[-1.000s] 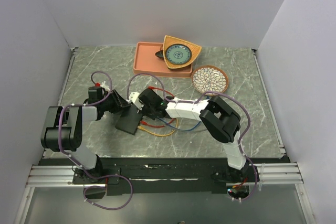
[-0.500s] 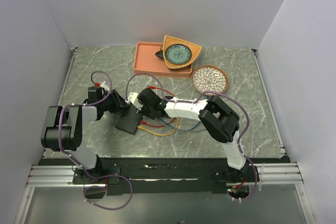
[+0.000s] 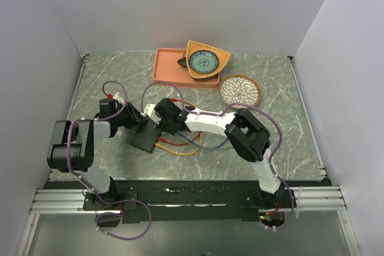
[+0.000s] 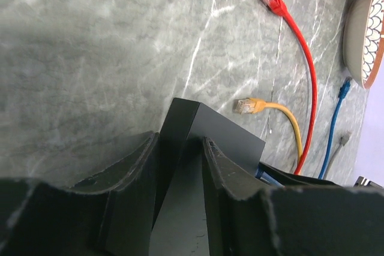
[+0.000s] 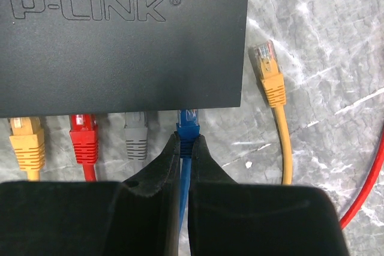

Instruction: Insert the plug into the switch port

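The switch (image 5: 120,40) is smooth matt black plastic, its lettering pressed faintly into the top. The worktop (image 4: 90,46) looks like polished grey-green stone with white veins and a soft sheen. The blue plug (image 5: 188,125) has a translucent plastic tip and a duller boot; the red cable (image 4: 306,88) has a smooth, slightly glossy sheath. The jaws of the left gripper (image 4: 180,141) are black with a coarse, grainy matt surface. The plate (image 3: 240,90) looks glazed, the tray (image 3: 168,70) like dull pink plastic
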{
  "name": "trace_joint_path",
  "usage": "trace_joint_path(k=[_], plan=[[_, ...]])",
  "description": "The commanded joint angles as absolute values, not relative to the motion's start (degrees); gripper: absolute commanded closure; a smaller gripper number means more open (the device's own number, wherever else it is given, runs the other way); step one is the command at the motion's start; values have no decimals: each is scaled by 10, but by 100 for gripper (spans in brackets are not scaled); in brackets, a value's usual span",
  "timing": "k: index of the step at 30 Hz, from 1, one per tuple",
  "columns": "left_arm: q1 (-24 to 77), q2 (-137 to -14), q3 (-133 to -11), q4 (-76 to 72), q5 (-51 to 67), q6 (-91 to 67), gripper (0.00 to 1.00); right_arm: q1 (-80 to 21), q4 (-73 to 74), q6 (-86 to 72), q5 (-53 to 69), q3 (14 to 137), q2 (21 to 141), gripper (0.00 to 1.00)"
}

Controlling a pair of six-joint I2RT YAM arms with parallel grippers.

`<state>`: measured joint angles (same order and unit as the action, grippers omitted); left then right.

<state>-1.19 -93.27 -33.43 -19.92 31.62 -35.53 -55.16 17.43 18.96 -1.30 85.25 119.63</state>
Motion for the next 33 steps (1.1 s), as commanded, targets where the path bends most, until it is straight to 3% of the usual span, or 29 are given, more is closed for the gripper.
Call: trace_joint_path(k=[1, 19, 30, 32, 33], plan=[[3, -931, -324, -215, 398, -373, 67, -562, 64, 167, 49, 932, 1210, 100], [29, -904, -294, -234, 410, -395, 79, -560, 69, 163, 56, 1028, 1263, 100], [31, -882, -303, -183, 359, -380, 78, -556, 86, 159, 36, 1008, 1247, 100], [30, -878, -312, -167, 334, -376, 78, -555, 99, 153, 23, 996, 1237, 85], [26, -877, -314, -162, 324, -378, 74, -555, 104, 153, 19, 983, 1232, 81]])
